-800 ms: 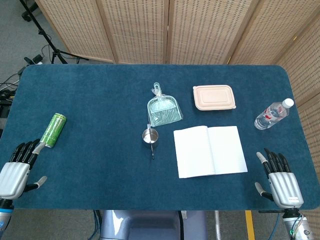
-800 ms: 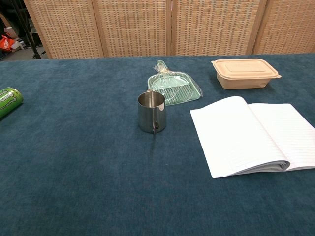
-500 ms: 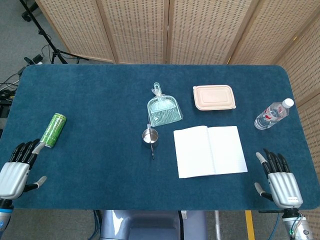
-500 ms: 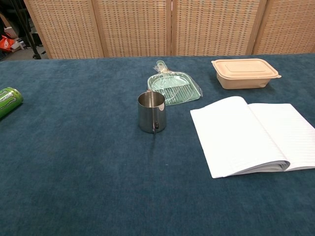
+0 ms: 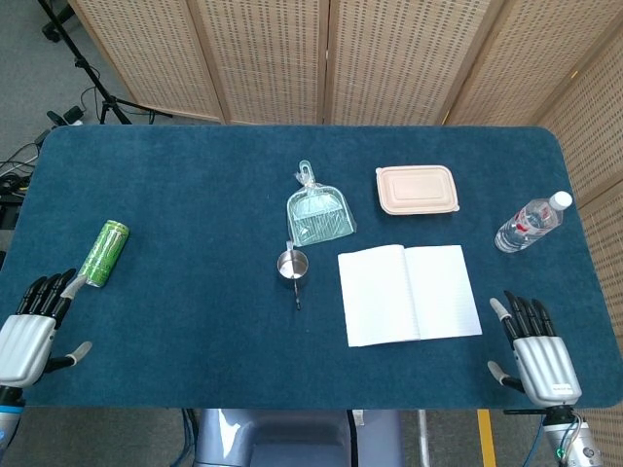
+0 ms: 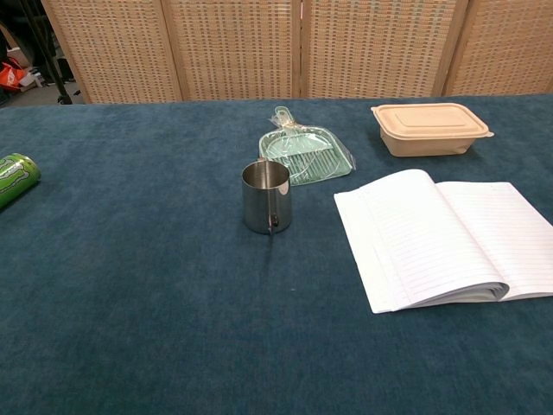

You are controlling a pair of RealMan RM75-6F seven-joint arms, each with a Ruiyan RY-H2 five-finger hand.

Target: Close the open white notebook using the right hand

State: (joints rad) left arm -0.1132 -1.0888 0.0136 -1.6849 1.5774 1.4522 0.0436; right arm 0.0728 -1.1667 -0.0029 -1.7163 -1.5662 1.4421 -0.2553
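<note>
The white notebook (image 5: pixel 409 294) lies open and flat on the blue table, right of centre; in the chest view the white notebook (image 6: pixel 449 238) shows its lined pages at the right. My right hand (image 5: pixel 531 350) hovers at the table's front right corner, just right of the notebook's lower corner, fingers apart and holding nothing. At the front left edge my left hand (image 5: pixel 29 331) is open too, its fingertips near a green can (image 5: pixel 103 253). Neither hand shows in the chest view.
A steel cup (image 5: pixel 292 265) stands left of the notebook, a green dustpan (image 5: pixel 317 214) behind it. A beige lidded box (image 5: pixel 417 189) sits behind the notebook. A water bottle (image 5: pixel 531 223) stands at the right edge. Wicker screens stand behind the table.
My right hand has shifted slightly left and toward the front edge, closer to the notebook's lower right corner. The left hand and the objects stay as they were.
</note>
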